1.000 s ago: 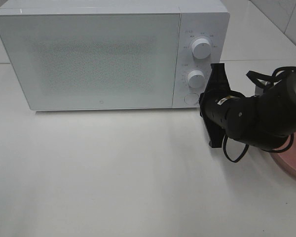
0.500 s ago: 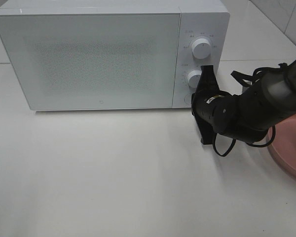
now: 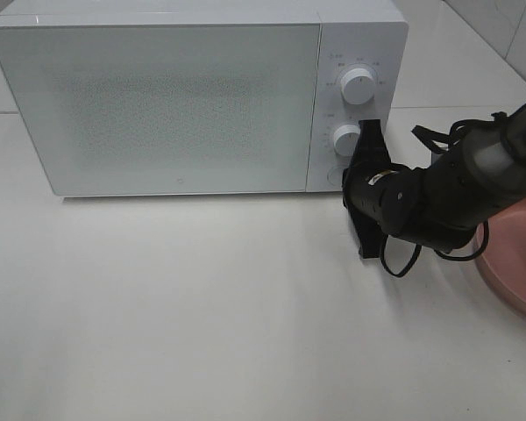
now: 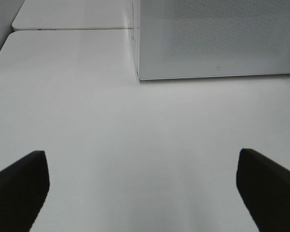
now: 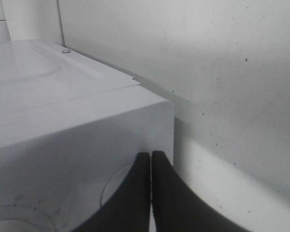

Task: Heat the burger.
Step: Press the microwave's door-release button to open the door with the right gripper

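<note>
The microwave [image 3: 175,96] is closed and I see no burger, only the pink plate [image 3: 517,263] at right. My right end effector [image 5: 151,159], fingers together, noses at the round button [image 5: 118,186]; an off-centre push may slip or shove the oven. My left end effector [image 4: 142,186] hangs spread apart.

Closed white microwave [image 3: 175,105] stands near pink plate [image 3: 515,274].
</note>
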{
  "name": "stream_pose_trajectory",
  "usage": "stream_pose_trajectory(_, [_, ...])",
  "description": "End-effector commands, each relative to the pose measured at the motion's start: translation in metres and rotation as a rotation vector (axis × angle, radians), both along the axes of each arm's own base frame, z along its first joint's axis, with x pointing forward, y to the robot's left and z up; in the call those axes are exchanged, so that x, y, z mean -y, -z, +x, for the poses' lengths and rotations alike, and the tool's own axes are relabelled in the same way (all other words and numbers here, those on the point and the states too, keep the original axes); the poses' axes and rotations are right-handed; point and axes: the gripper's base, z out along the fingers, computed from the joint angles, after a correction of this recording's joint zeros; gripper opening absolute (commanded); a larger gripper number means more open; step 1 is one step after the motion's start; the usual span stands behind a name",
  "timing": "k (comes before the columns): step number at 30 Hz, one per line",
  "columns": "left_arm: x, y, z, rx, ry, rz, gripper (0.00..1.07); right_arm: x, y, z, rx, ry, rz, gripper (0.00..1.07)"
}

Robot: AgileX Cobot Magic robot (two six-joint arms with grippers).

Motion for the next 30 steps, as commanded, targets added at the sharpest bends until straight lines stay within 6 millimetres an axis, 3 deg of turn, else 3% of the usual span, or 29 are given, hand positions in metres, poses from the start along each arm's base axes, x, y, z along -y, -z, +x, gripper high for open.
stream_pose_trajectory(1, [0.001, 0.0, -0.002, 0.023, 0.008, -0.007, 1.0, -0.003, -0.009, 0.007, 0.063, -0.019, 0.026, 0.0])
stream_pose_trajectory(30, [0.001, 0.0, -0.002, 0.023, 0.008, -0.007, 1.0, -0.001, -0.028, 0.015, 0.264, -0.007, 0.021, 0.0])
